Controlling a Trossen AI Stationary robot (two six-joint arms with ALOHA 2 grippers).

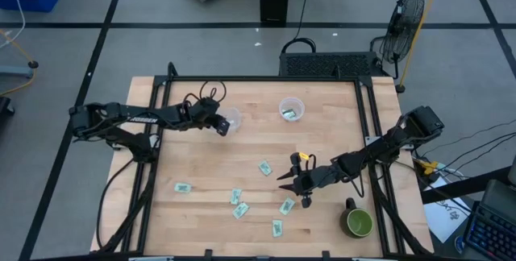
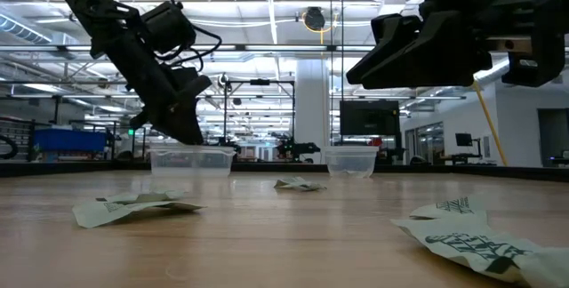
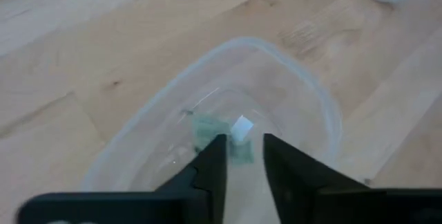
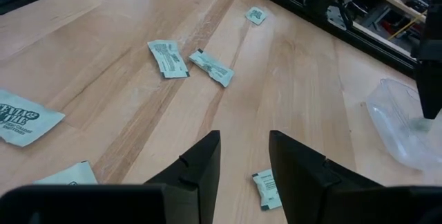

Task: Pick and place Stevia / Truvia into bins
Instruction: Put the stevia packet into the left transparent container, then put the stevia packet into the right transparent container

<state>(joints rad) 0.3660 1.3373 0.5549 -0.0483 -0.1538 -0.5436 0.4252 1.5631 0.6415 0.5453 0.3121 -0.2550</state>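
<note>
Over the oval tub (image 1: 230, 121) at the counter's (image 1: 322, 152) far left, the left claw (image 3: 244, 156) hangs with fingers a narrow gap apart, empty. Two sachets lie inside the tub just past the fingertips, one green (image 3: 206, 127), one showing a white corner (image 3: 241, 128). Tub is clear plastic, upright on the wood.

Round cup (image 1: 291, 109) stands near the far middle of the counter, well apart from the tub; a sachet in the cup (image 1: 288, 113) is visible from above.

Right claw (image 1: 284, 182) is above the counter's near middle, fingers slightly parted, holding nothing. Right wrist view shows bare wood between the fingers and one sachet (image 4: 266, 190) lying just past them.

Loose sachets on the counter, high view:
- one to the left, alone (image 1: 183, 187)
- pair close together, near centre (image 1: 236, 196) and (image 1: 241, 209)
- one farther back (image 1: 264, 167)
- one just beside the right claw (image 1: 287, 206)
- one nearest the front edge (image 1: 277, 228)

Dark green mug (image 1: 359, 222) sits upright at the near right corner.
</note>
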